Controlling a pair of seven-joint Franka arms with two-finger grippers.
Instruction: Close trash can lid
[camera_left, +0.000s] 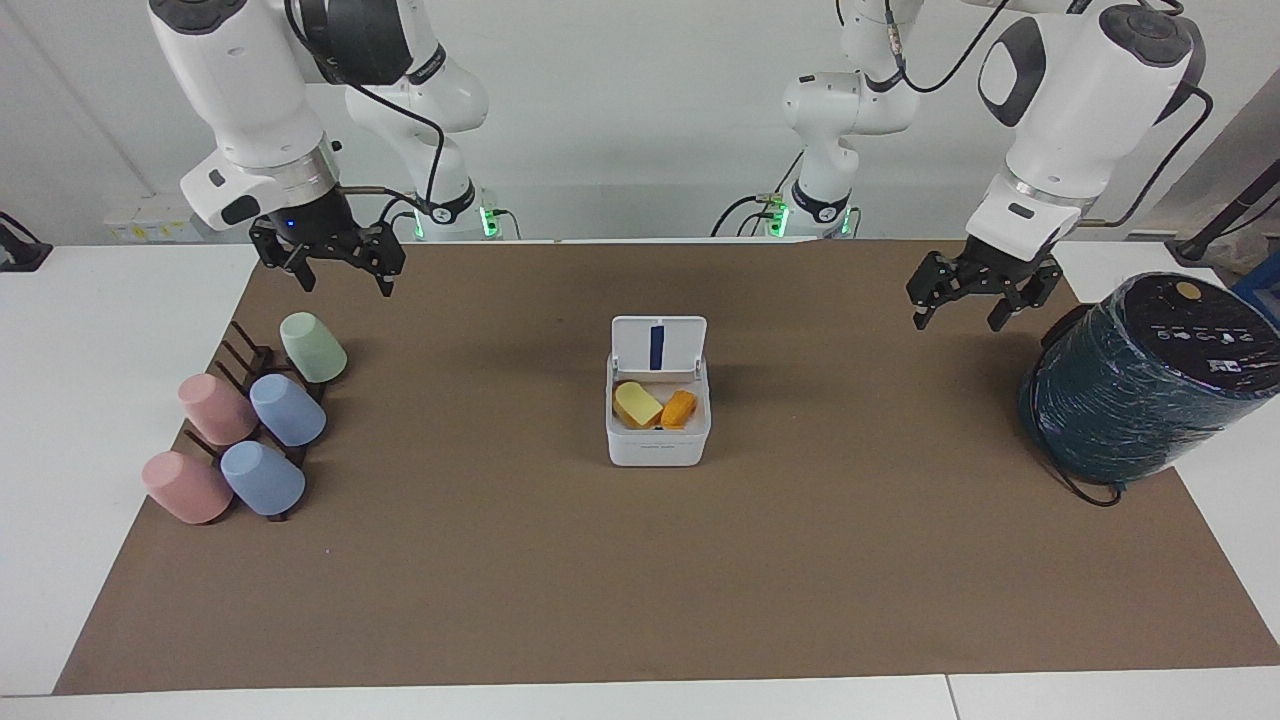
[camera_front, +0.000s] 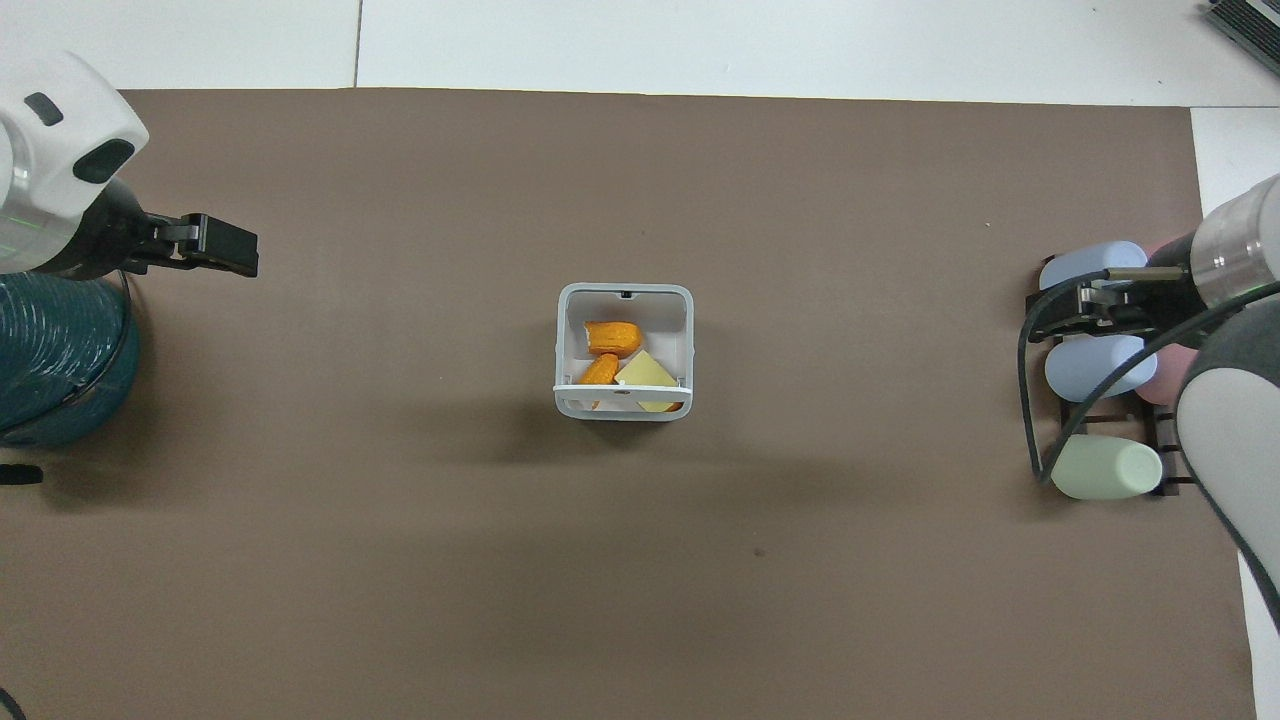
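Left gripper (camera_left: 968, 297) and right gripper (camera_left: 335, 262) hang wide open, well apart from the trash can (camera_left: 658, 438). Its lid (camera_left: 658, 345) stands upright, so nothing has started; one gripper must reach it and tip it down

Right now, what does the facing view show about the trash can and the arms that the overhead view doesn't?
Only the facing view shows the lid standing upright with its dark blue stripe facing the camera, and most of both arms, the right gripper above the cups and the left gripper beside the green-wrapped cylinder, both open.

Only the overhead view shows the lid edge-on, a thin white bar.

Both show the trash can open at mid-mat, holding orange and yellow pieces.
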